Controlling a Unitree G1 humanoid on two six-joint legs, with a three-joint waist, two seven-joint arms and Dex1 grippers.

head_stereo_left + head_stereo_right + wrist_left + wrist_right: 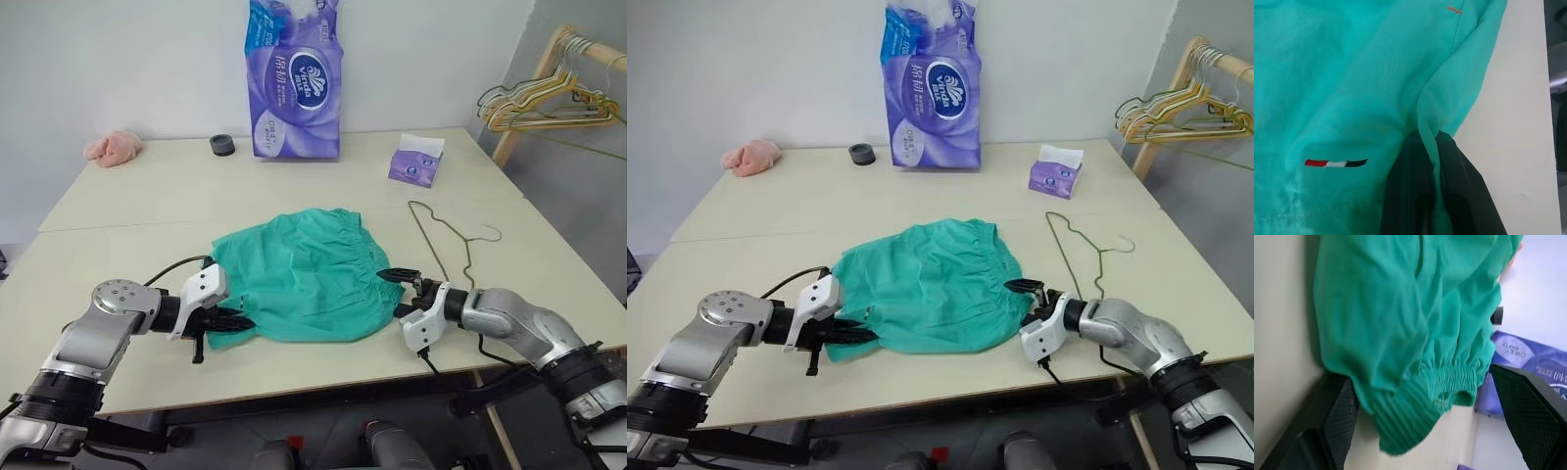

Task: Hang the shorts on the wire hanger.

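Gripping the shorts [304, 274] by a pinched fold of hem at about 8 o'clock of the garment, the left end effector [227, 323] is pressed together on fabric. The right end effector [402, 292], fingers spread, straddles the gathered waistband at the garment's 4 o'clock. The shorts lie flat mid-table [118, 211]; the wire hanger [446, 240] rests just beside them at 3 o'clock. Best to seat the elastic deep between the pads before closing, then lift both sides evenly so the cloth stays taut.

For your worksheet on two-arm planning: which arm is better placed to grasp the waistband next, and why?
Right. The right pincer stands open around the gathered waistband of the shorts; the left pincer is already shut on the opposite edge.
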